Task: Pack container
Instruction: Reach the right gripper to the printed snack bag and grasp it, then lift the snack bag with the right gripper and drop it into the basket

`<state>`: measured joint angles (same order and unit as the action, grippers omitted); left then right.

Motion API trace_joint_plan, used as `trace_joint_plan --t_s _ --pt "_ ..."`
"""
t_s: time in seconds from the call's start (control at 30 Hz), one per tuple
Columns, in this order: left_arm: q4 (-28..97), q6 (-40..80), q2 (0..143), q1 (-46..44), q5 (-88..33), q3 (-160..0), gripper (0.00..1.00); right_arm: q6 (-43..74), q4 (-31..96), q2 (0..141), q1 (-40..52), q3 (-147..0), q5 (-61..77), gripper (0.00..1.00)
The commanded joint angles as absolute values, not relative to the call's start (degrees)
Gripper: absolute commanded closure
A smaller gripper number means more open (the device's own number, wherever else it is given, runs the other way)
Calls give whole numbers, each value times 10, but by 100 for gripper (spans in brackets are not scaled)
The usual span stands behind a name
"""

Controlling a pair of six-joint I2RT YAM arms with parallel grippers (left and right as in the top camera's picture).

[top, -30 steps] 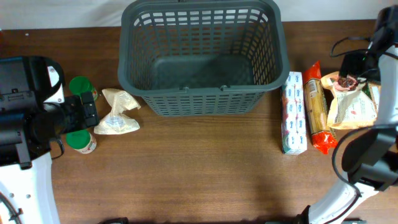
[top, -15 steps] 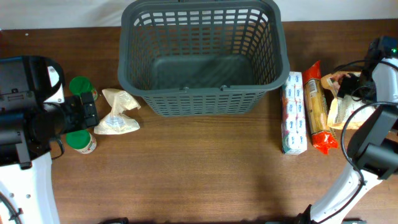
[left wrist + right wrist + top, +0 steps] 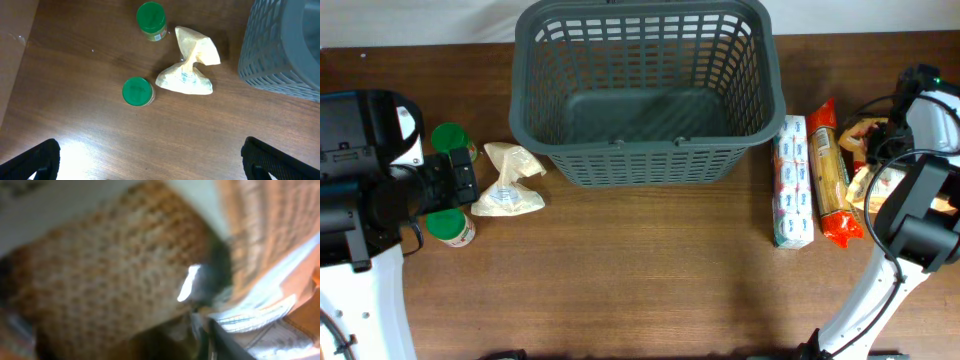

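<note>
The container point(image 3: 650, 162) is a large dark grey lattice basket at the back middle of the table, with nothing inside it. My left gripper point(image 3: 458, 184) hangs open between two green-lidded jars point(image 3: 448, 137) point(image 3: 448, 226), beside a crumpled cream bag point(image 3: 510, 180). In the left wrist view the jars point(image 3: 151, 17) point(image 3: 137, 91) and the cream bag point(image 3: 190, 65) lie ahead of the open left gripper point(image 3: 150, 167). My right gripper point(image 3: 882, 150) is down on a tan snack bag point(image 3: 865, 185). The right wrist view is a blur of that bag point(image 3: 110, 265), so the jaws are unreadable.
A white and blue carton point(image 3: 792, 180) and an orange pasta packet point(image 3: 830, 170) lie side by side between the basket and the snack bag. The basket's corner point(image 3: 280, 50) fills the right of the left wrist view. The table's right edge is just past the snack bag.
My right arm has come down and in over the snack bag, now covering much of it. The left arm and all other items have not moved.
</note>
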<state>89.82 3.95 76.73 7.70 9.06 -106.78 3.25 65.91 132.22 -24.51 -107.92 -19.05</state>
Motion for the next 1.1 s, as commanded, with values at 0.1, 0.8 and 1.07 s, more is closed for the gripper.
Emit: trace_joint_plan --t_s 0.1,0.8,1.07 --pt "899 38 769 81 95 -1069 1 50 663 1419 -252 -1032 -104 94" --pt "899 38 769 81 95 -1069 1 126 787 1187 -239 -1255 85 96" --pt "899 38 769 81 95 -1069 1 126 810 1018 -161 -1404 72 96"
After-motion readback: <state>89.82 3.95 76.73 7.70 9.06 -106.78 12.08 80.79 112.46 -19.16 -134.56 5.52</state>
